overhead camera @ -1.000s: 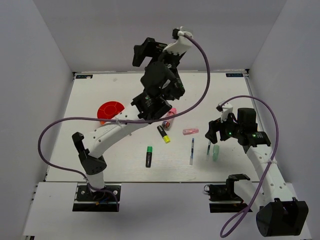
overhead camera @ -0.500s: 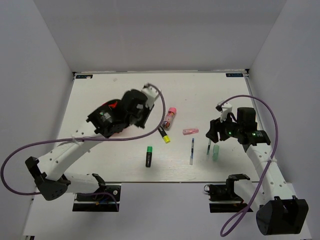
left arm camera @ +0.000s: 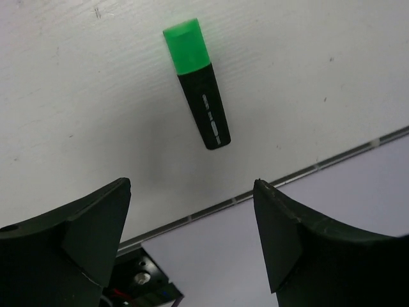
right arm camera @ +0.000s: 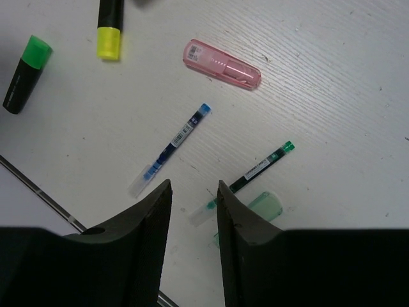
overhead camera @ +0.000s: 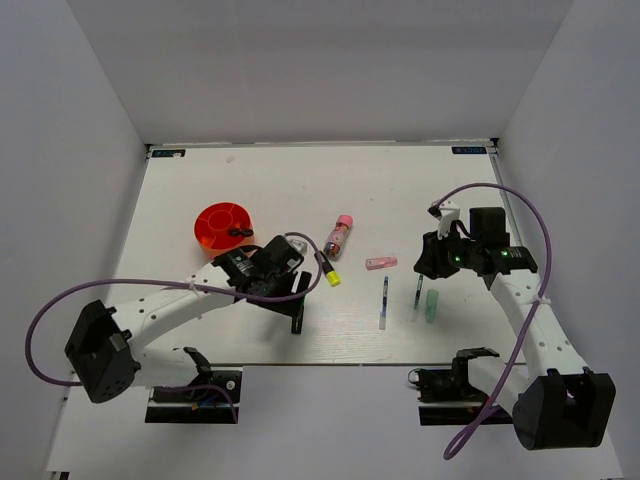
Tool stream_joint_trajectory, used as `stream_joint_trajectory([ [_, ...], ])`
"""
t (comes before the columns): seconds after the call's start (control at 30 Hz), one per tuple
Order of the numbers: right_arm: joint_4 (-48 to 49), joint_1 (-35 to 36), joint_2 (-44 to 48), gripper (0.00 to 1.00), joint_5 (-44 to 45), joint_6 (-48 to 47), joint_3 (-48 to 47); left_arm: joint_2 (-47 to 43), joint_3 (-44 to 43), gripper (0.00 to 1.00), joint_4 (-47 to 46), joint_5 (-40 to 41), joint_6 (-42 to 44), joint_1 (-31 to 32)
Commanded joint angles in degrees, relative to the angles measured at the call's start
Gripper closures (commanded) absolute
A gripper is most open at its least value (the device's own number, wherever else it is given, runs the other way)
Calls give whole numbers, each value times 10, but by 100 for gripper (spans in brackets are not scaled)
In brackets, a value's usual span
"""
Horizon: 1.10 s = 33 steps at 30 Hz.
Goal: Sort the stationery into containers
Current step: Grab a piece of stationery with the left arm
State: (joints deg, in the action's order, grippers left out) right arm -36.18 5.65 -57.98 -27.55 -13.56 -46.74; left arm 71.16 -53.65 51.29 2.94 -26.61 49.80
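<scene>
Yellow highlighter (right arm camera: 109,25) cut off at top edge; pale-green cap (right arm camera: 267,204) partly hidden.

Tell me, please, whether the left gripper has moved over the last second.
Yes. The left gripper has come from beyond the red cup, past it toward the near side, and now hangs by the green highlighter.

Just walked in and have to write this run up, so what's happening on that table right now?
Two arms are sorting stationery into the red organiser, which has something black in it. The left gripper hangs open over the green-capped highlighter, which lies on the table untouched. The right gripper hovers over the green pen and pale-green cap, jaws narrow but parted, holding nothing. The glue stick, yellow-capped highlighter, pink eraser and blue pen are unsorted too.
</scene>
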Motion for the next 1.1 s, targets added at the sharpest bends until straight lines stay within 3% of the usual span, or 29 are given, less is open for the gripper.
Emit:
stream_joint_trajectory([
  [0.0, -6, 1, -1, 62, 0, 6, -20, 30, 17, 12, -75, 2, -55, -8],
  [0.2, -1, 1, -1, 62, 9, 7, -16, 92, 21, 14, -155, 7, -102, -22],
  [0.77, 0, -1, 8, 62, 11, 2, -11, 223, -35, 23, -142, 132, -124, 5],
  [1.07, 1, -2, 15, 62, 13, 3, -9, 244, -20, 31, -157, 141, -142, 17],
])
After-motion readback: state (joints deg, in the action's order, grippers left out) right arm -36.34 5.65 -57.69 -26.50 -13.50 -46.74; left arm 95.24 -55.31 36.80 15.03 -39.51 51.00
